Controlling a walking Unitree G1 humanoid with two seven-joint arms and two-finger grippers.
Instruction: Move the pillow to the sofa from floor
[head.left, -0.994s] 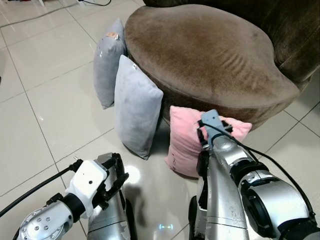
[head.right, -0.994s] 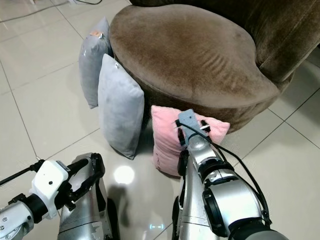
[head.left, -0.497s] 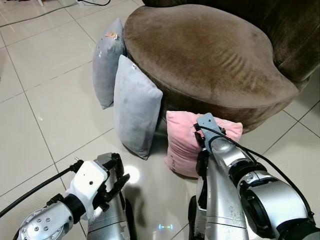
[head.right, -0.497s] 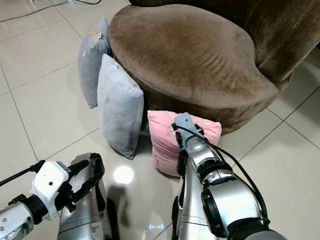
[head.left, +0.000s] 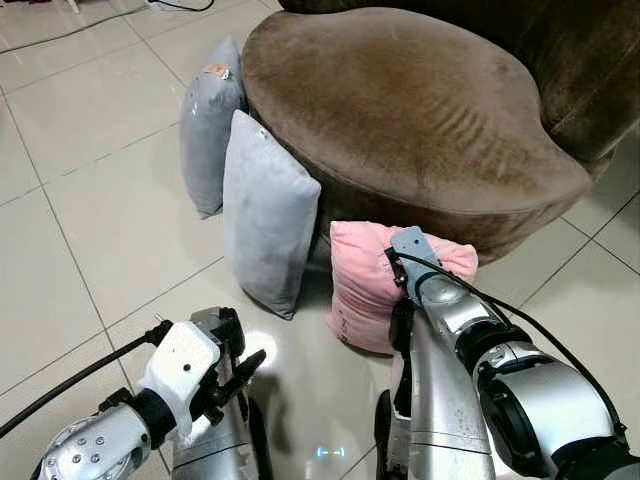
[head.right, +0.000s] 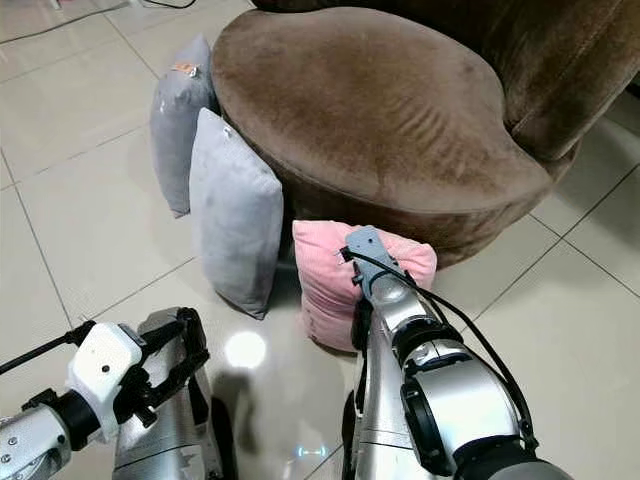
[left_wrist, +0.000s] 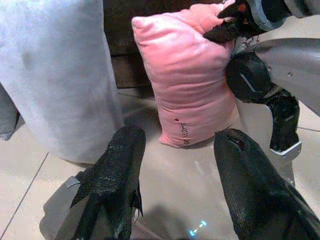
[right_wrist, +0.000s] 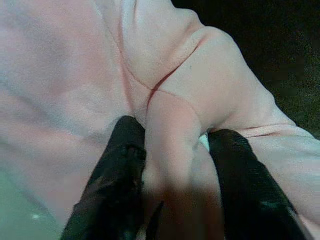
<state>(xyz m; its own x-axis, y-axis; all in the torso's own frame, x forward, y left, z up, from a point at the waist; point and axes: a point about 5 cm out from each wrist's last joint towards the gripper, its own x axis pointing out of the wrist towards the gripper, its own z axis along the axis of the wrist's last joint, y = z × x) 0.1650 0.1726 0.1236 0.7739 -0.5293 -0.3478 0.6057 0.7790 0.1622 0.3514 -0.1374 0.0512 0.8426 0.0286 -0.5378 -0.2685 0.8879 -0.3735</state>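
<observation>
The right pincer (right_wrist: 172, 165) is clamped on a pinched fold at the top edge of the pink pillow (head.left: 365, 285). The pillow stands upright on the tiled floor (head.left: 90, 200), leaning against the base of the brown sofa (head.left: 410, 110). Two grey pillows (head.left: 265, 225) stand just beside it on the robot's left. The left pincer (left_wrist: 175, 165) hangs low near the floor, its fingers apart and holding nothing
</observation>
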